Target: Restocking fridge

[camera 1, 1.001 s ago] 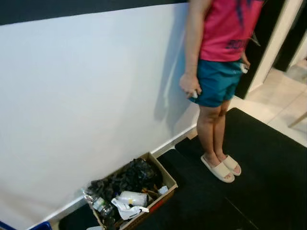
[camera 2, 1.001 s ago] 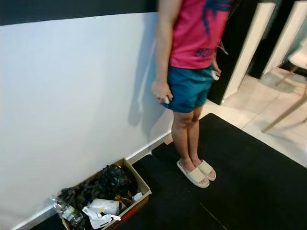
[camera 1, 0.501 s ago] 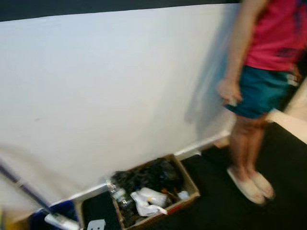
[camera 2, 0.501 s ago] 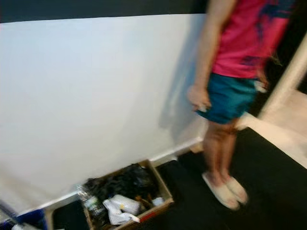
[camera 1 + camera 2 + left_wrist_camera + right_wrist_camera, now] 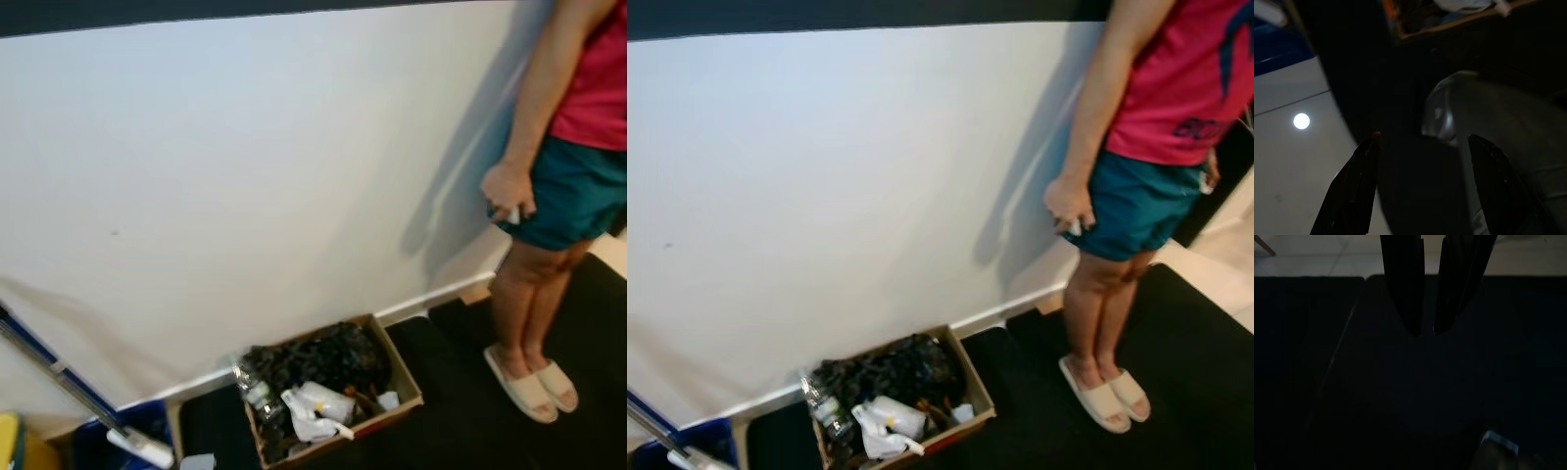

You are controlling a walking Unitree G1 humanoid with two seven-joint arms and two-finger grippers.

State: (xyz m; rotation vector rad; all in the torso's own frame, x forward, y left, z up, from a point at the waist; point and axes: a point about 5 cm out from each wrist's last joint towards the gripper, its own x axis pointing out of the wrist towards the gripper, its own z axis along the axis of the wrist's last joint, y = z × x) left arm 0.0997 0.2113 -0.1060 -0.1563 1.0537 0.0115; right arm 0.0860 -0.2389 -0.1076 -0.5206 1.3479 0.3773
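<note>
I face a white wall [image 5: 245,176]. At its foot stands an open cardboard box [image 5: 403,369] holding a black bag [image 5: 323,357], a clear bottle [image 5: 257,392] and white plastic rubbish [image 5: 318,403]. My left gripper [image 5: 1422,139] hangs open over a dark mat, with the box's edge [image 5: 1449,29] ahead of it and nothing between its fingers. My right gripper [image 5: 1426,333] hangs with its fingers together above the black mat [image 5: 1400,396], holding nothing.
A person [image 5: 583,117] in a pink shirt, teal shorts and beige sandals [image 5: 529,387] stands at the right on the black mat [image 5: 470,431], a small object in the hand [image 5: 507,191]. A mop handle [image 5: 59,372], a blue bin [image 5: 98,441] and something yellow [image 5: 10,446] sit at the far left.
My view has swung to the left: the box and the person now sit further right in the picture, and the mop handle and blue bin have come into sight.
</note>
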